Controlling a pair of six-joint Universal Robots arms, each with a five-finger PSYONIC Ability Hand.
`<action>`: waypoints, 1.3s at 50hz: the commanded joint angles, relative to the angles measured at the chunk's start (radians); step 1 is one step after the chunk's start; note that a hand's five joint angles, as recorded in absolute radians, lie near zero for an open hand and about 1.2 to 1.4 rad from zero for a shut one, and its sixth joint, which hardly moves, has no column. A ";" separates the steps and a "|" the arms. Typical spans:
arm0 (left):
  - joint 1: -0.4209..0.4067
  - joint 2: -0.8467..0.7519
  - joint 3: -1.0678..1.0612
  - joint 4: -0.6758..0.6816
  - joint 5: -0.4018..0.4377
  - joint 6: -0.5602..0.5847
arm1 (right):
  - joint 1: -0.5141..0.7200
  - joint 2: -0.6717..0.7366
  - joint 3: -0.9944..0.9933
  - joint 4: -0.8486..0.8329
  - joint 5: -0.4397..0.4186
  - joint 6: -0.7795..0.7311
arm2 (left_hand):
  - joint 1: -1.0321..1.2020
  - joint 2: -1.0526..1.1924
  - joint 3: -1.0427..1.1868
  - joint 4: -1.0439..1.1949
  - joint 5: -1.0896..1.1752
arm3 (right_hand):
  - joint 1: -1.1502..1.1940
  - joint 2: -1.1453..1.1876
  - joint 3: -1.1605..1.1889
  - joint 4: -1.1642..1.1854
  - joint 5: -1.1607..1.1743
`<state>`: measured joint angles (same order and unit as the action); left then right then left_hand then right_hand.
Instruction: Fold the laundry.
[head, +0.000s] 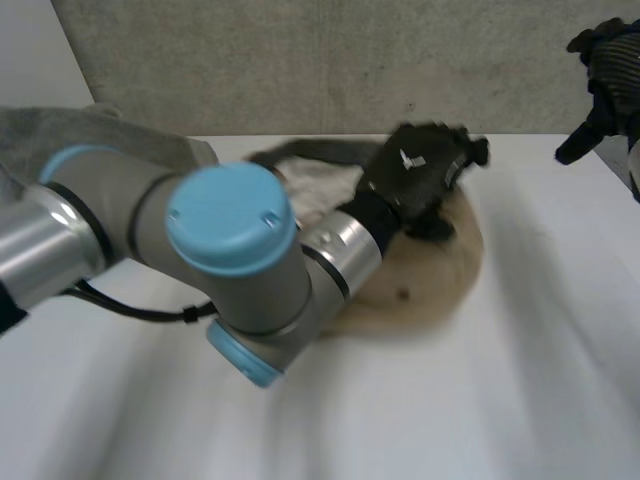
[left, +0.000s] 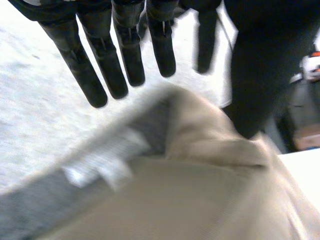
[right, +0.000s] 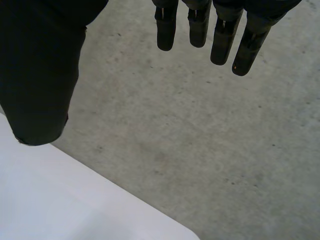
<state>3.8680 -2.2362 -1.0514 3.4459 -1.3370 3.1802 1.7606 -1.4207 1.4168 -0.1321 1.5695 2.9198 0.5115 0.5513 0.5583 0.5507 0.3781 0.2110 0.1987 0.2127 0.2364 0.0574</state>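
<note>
Both hands spread wide: left hand (head: 420, 165) over beige garment (head: 432, 282), arm (head: 235, 255) covering part; right hand (head: 610, 70) near table (head: 520, 390) edge.

Tan garment (head: 435, 275), bunched in a rounded heap, near the far edge of the white table (head: 520, 400), grey inner band (left: 40, 210) turned outward, white label (left: 97, 170) showing.

The left arm (head: 100, 215) had fat grey tubes, a round light-blue cap (head: 228, 218) and a shiny silver ring (head: 345, 250), and the left hand (head: 415, 170) and right hand (head: 612, 60) were black with long fingers (left: 126, 50).
</note>
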 joint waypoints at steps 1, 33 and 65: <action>-0.013 0.075 -0.081 -0.002 0.007 0.004 | -0.035 0.014 -0.022 0.015 -0.005 -0.036 | -0.130 -0.170 -0.177 -0.170 -0.172 | -0.036 -0.024 -0.038 -0.062 -0.057; 0.533 0.296 -0.624 -0.119 0.025 0.073 | 0.565 0.089 0.093 0.285 0.041 -0.249 | -0.189 -0.229 -0.236 -0.229 -0.231 | -0.036 -0.024 -0.038 -0.062 -0.057; 0.455 0.254 -0.582 -0.116 -0.050 0.089 | 0.639 0.194 0.133 -0.299 0.254 -0.429 | -0.119 -0.159 -0.166 -0.158 -0.160 | 1.185 1.198 1.184 1.160 1.164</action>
<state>4.3169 -2.0899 -1.5615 3.3285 -1.3366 3.2845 2.4453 -1.0602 1.5817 -0.4296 1.8636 2.5016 0.3258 0.3382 0.3331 0.3369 0.1691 1.0187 1.1642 1.1512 1.1675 0.9527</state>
